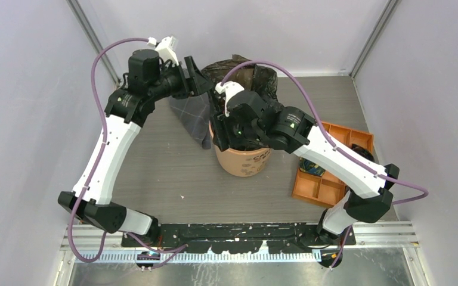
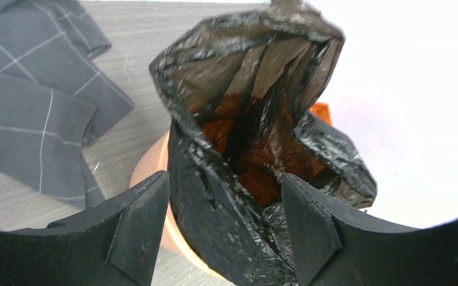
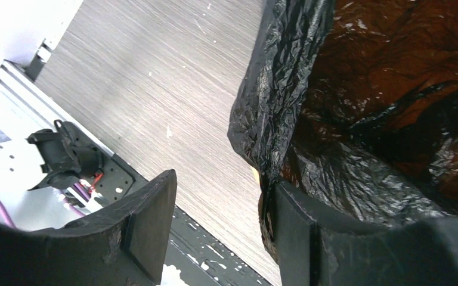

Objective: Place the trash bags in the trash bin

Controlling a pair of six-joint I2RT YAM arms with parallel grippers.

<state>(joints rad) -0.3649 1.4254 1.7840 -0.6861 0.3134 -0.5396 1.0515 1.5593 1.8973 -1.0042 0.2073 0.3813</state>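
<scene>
We see the table (image 1: 155, 173) with the orange bucket (image 1: 244, 162) upright mid-surface. The trash bag (image 2: 238, 119) sits inside it, long axis vertical, mouth open upward, top above the rim. The grey checked cloth (image 2: 30, 89) lies just beside the bucket. The left gripper (image 2: 225, 182) is spread, bag wall beyond its fingers. The right gripper (image 3: 223, 182) is spread, one finger against the film.

Crumpled grey checked cloth (image 1: 191, 122) on grey wood-grain table (image 1: 161, 179), left of centre, toward the far side. At right, orange compartment tray (image 1: 317, 192) holding dark cable bundle (image 1: 312, 167).
</scene>
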